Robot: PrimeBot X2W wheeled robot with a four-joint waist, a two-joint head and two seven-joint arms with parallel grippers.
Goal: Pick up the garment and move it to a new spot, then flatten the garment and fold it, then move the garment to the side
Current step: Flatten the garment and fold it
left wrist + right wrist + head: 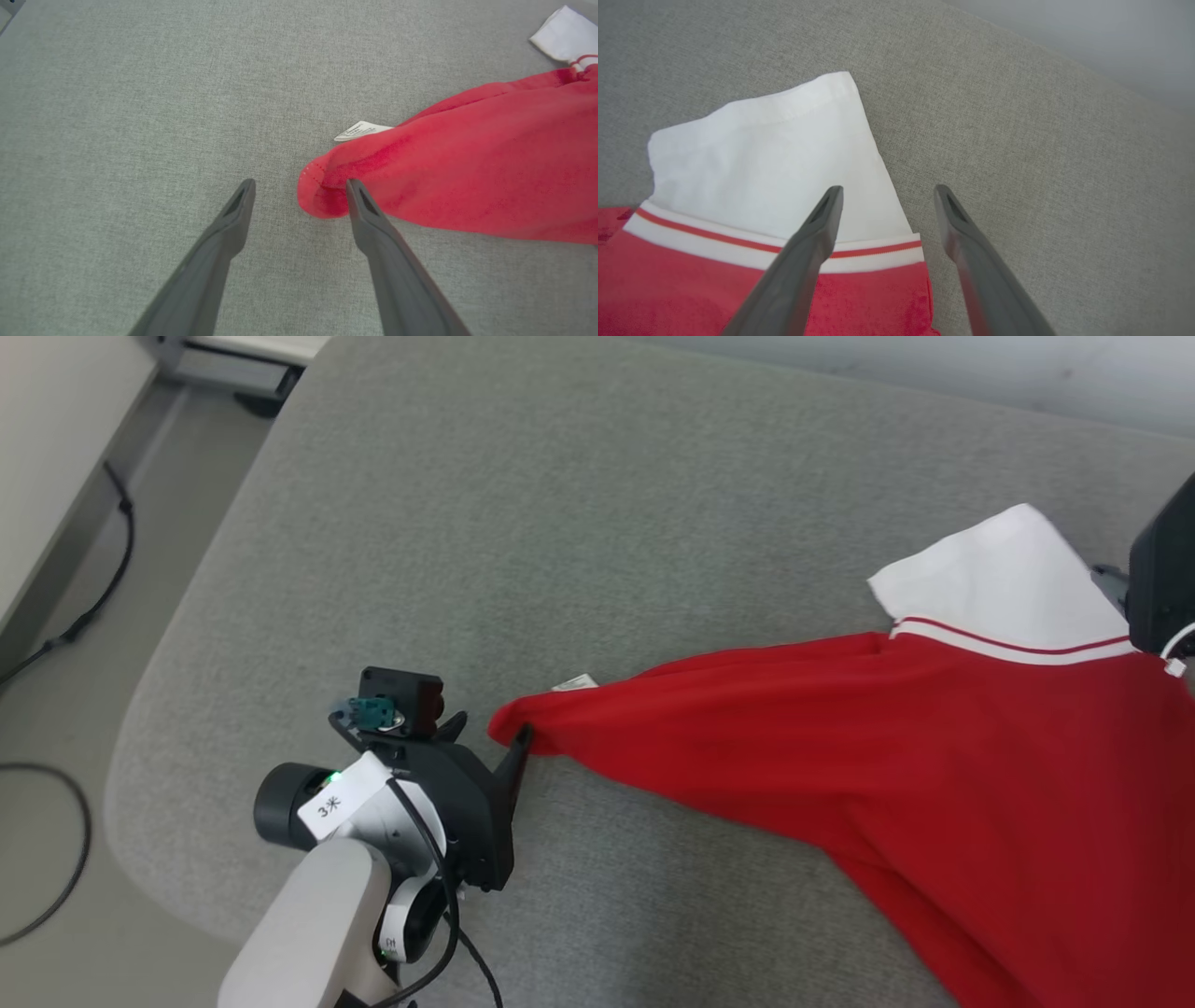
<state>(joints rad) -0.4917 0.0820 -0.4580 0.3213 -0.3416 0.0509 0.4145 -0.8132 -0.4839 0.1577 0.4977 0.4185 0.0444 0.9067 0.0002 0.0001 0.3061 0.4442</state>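
You had the garment [934,747] lying on the grey pad [560,523], toward its right side; red cloth drawn out leftward to a narrow corner, a white panel [761,154] with a red-striped band at its far right end; a white label [362,130] poked out beside the corner.

Your left gripper [300,184] stood at that corner with its fingers [233,224] spread; one fingertip overlapped the red hem, the other stood over bare pad; nothing was pinched. Your right gripper [888,189] likewise had its fingers apart, one over the white panel, the other over bare pad, the panel's edge between them; nothing held there either.

Judgement: the step in hand was the flattening; the cloth looked pulled long but carried ridges and was not square, so folding was not yet due. The next move calls for each gripper to settle so an edge sits fairly between its fingers, close on it, then draw outward evenly; an uneven pull could bunch the middle.

The head view gave you the garment's run across the pad, the left gripper [490,728] at its tip, and a cable [56,859] on the floor; the left wrist view gave the hem stitching and the label's print, too small to read; the right wrist view gave the panel's edge against the pad, which the head view showed poorly behind the arm.
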